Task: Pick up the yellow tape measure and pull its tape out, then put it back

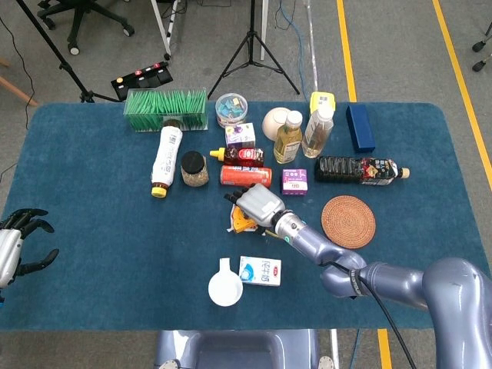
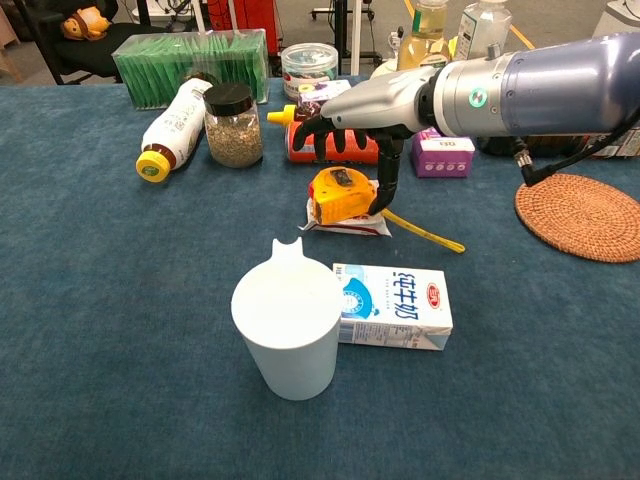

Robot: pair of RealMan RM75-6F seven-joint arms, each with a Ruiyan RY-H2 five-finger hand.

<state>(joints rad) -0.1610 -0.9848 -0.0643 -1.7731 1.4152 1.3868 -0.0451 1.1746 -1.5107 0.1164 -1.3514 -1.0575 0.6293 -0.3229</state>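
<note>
Yellow tape measure (image 2: 341, 194) | black-topped, tape partly out | right hand (image 2: 352, 122) fingers apart above | left hand (image 1: 14, 247) fingers apart

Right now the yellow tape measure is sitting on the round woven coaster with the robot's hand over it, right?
Not quite. In the chest view the yellow tape measure sits on a white packet, not on the round woven coaster, which lies apart. The right hand is over it.
</note>
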